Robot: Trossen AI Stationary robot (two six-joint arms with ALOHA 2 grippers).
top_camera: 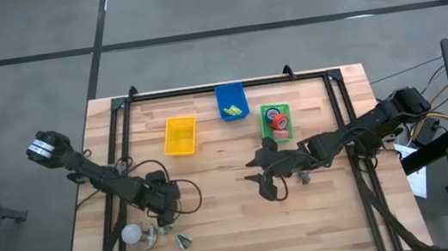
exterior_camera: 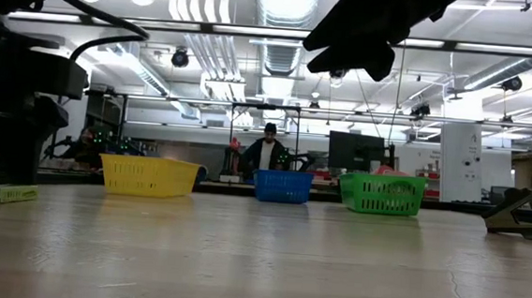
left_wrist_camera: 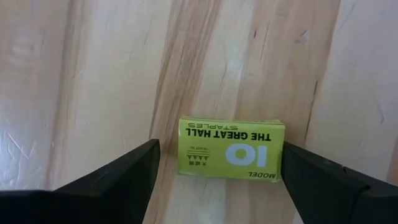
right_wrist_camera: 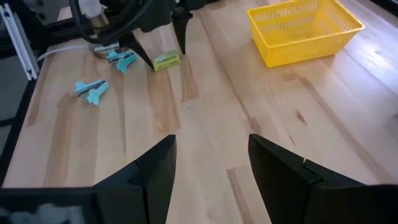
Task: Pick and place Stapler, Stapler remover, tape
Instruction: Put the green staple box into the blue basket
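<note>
A green staple box (left_wrist_camera: 230,149) lies flat on the wooden table near its front left; it also shows in the right wrist view (right_wrist_camera: 166,61). My left gripper (left_wrist_camera: 221,148) is open low over it, one finger on either side of the box (top_camera: 166,222). My right gripper (top_camera: 258,186) is open and empty above the table's middle (right_wrist_camera: 211,143). Red and blue tape rolls (top_camera: 275,121) lie in the green tray (top_camera: 263,120). Two teal staple removers (right_wrist_camera: 93,90) (right_wrist_camera: 124,59) lie near the left gripper. A dark stapler (exterior_camera: 519,216) rests on the table at the right.
A yellow tray (top_camera: 180,135) and a blue tray (top_camera: 231,100) holding small green boxes stand at the back beside the green one. A white round thing (top_camera: 132,235) and a cable lie by the left gripper. Bare wood lies between the two grippers. People show in the room beyond.
</note>
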